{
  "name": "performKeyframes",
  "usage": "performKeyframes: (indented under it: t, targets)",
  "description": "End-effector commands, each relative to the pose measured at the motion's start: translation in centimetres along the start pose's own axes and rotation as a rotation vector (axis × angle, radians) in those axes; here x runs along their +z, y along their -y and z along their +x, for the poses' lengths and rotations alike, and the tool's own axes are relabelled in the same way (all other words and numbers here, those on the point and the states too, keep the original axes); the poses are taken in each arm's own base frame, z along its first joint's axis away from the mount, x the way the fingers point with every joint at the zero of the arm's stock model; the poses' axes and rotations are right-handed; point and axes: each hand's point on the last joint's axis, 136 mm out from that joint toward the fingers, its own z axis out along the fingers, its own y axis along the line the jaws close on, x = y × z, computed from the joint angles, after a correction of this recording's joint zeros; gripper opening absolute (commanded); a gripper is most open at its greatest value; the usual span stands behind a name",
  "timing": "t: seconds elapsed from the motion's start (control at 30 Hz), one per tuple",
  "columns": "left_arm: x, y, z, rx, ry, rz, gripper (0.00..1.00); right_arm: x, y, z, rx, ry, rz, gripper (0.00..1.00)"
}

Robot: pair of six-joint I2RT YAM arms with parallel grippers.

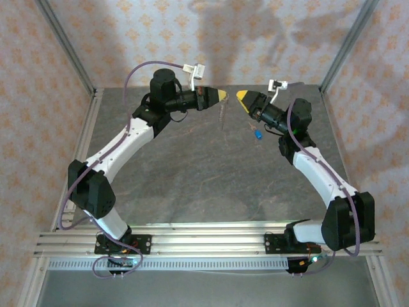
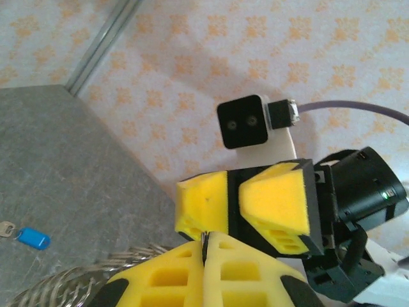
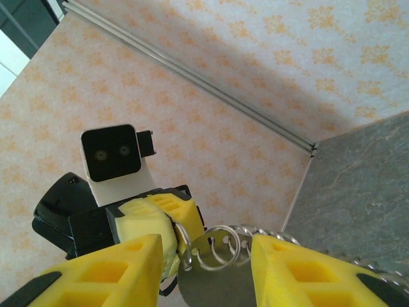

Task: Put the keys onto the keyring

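Where the two arms meet above the far part of the counter [image 1: 192,185], the left hand [image 1: 222,96] is clamped tight on a thin metal edge of the keyring [image 1: 222,118], and the ring's coiled length hangs beneath it. The right hand [image 1: 241,96] faces it tip to tip with its fingers [image 3: 300,268] narrowly parted. A flat metal tab [image 3: 208,278] carrying small rings [image 3: 225,244] sits in the gap, though I cannot tell whether the pads touch it. The blue-headed key [image 1: 257,134] lies flat on the counter toward the far edge, right of centre, near the right hand and apart from the keyring.
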Motion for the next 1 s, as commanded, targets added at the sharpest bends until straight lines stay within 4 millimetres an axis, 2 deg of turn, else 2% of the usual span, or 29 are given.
performKeyframes:
  t: [0.0, 0.1, 0.4, 0.7, 0.97]
  targets:
    - [-1.1, 3.6, -1.4, 0.092, -0.001, 0.096, 0.0, 0.1, -2.3, -0.2, -0.08, -0.025, -0.073, 0.38]
    - [-0.9, 3.7, -1.5, 0.094, -0.009, 0.11, 0.0, 0.0, -2.6, -0.1, -0.092, -0.032, -0.088, 0.35]
    - [-0.4, 3.9, -1.9, 0.081, -0.019, 0.137, 0.0, 0.0, -3.0, -0.2, -0.103, -0.021, -0.111, 0.34]
    - [0.0, 3.5, -1.4, 0.071, -0.03, 0.138, 0.0, -0.7, -5.0, -0.8, -0.116, 0.02, -0.151, 0.35]
    - [0.1, 3.6, -1.4, 0.067, -0.027, 0.152, 0.0, -0.3, -5.4, -0.2, -0.111, 0.013, -0.16, 0.35]
